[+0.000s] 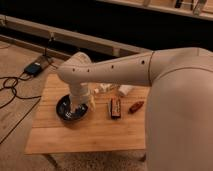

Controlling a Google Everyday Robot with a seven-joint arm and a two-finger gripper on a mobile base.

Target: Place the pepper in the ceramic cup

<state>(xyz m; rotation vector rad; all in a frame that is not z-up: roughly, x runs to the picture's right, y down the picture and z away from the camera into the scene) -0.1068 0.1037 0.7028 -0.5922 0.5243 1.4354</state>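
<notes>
The pepper point(135, 106), small and red-orange, lies on the wooden table point(90, 132) right of centre. The white ceramic cup point(125, 90) stands behind it, partly hidden under my arm. My gripper point(82, 106) hangs down from the wrist over the right rim of the dark bowl point(67, 110), well to the left of the pepper and the cup. I see nothing held in it.
A black rectangular block with orange markings point(115, 108) lies between the bowl and the pepper. A slim white bottle point(102, 89) shows behind the wrist. Cables and a power box point(34, 67) lie on the floor at left. A low ledge point(100, 42) runs behind the table.
</notes>
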